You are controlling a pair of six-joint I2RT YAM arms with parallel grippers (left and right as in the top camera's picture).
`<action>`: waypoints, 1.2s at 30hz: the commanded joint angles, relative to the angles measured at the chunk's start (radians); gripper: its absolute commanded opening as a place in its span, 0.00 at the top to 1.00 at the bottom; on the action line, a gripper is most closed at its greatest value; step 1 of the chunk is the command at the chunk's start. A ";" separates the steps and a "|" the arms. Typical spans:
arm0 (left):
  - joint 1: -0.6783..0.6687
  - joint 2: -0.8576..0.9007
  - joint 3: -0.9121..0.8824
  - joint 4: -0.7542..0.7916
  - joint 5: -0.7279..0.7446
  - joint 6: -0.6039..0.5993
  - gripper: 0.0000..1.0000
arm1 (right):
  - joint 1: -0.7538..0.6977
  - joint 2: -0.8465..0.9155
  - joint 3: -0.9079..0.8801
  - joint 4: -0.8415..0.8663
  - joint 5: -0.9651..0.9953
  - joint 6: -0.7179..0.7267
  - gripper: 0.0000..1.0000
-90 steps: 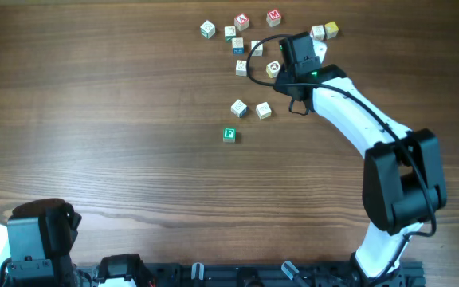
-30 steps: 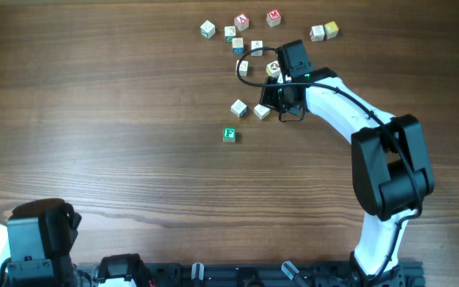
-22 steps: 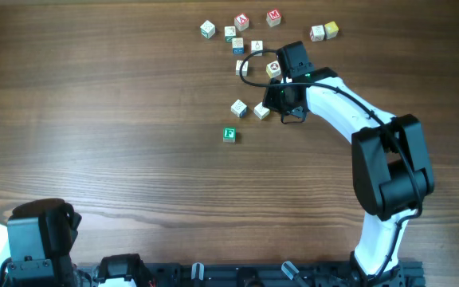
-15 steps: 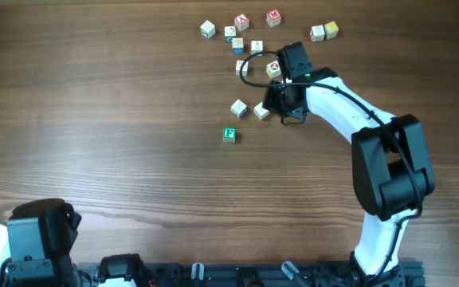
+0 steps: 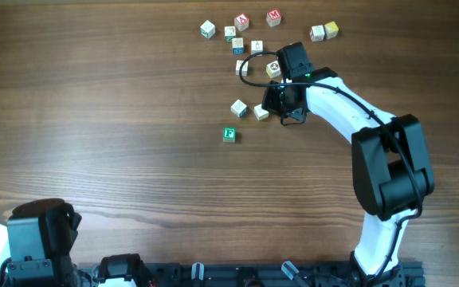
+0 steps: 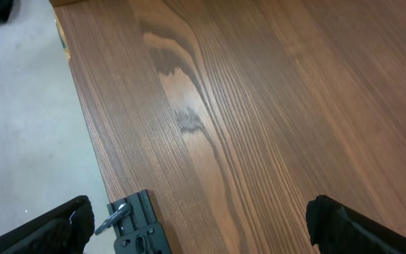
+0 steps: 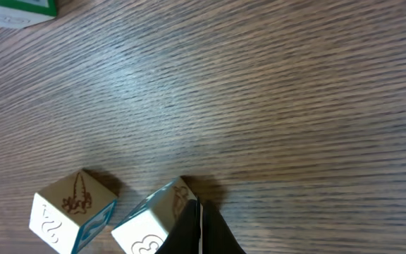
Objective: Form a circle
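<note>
The pale cube touches the closed right tool, wrist view only.

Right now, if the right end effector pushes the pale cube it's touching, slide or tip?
Probably slides: the pale cube sits flat on the smooth table. It may spin, since the right end effector meets it near a corner. Looks rigid.

Brown wood-grain table, scattered letter cubes toward far side, two pale cubes, green cube nearer.
</note>
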 commanded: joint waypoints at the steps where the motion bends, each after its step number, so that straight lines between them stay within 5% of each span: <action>1: 0.007 -0.002 -0.001 0.002 -0.003 -0.012 0.00 | -0.006 0.023 0.007 0.007 -0.034 0.003 0.96; 36: 0.007 -0.002 -0.001 0.002 -0.003 -0.012 0.00 | -0.006 0.023 0.007 0.017 -0.060 0.002 0.96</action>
